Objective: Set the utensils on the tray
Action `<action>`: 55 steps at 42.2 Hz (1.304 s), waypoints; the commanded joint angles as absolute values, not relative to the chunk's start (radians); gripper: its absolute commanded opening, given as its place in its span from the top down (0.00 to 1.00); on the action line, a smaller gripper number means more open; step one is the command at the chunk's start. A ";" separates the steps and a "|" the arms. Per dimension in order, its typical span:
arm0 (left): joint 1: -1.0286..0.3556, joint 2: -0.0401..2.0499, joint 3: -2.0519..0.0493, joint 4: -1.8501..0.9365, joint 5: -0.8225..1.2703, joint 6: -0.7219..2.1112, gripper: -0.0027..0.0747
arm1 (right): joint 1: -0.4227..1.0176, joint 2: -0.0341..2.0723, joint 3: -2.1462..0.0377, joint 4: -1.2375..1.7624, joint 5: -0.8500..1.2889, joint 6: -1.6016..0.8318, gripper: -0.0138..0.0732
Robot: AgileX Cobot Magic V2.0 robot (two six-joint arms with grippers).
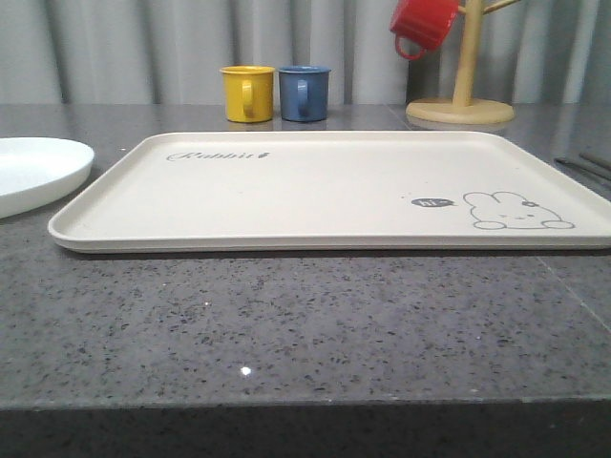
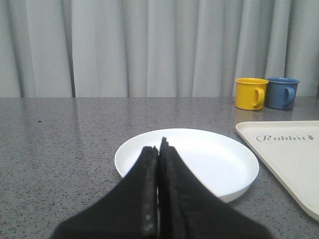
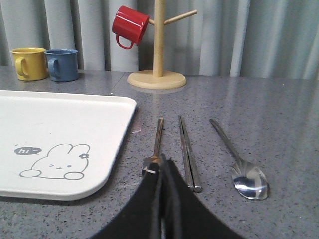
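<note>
The cream tray (image 1: 315,191) with "Rabbit" lettering lies empty in the middle of the table. To its left sits the white plate (image 1: 38,162), also empty. In the left wrist view my left gripper (image 2: 160,145) is shut with nothing in it, its tips over the plate. To the right of the tray (image 3: 65,124), a fork (image 3: 158,133), a pair of chopsticks (image 3: 187,149) and a spoon (image 3: 248,179) lie side by side on the table. My right gripper (image 3: 163,162) is shut and empty, its tips covering part of the fork's head.
A yellow mug (image 1: 247,93) and a blue mug (image 1: 304,93) stand behind the tray. A wooden mug tree (image 1: 461,105) at the back right carries a red mug (image 1: 423,24). The grey stone counter runs bare along its front edge.
</note>
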State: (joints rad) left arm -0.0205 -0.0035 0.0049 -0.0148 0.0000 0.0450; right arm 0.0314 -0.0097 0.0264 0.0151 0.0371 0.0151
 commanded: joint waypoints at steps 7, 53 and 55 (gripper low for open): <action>-0.027 -0.025 0.009 -0.015 -0.087 0.034 0.99 | 0.024 -0.028 0.022 0.007 -0.048 0.017 0.92; -0.027 0.247 -0.579 0.028 0.240 0.036 0.99 | 0.024 0.297 -0.617 0.027 0.376 0.017 0.92; -0.027 0.295 -0.629 0.028 0.295 0.036 0.99 | 0.024 0.344 -0.669 0.027 0.415 0.017 0.92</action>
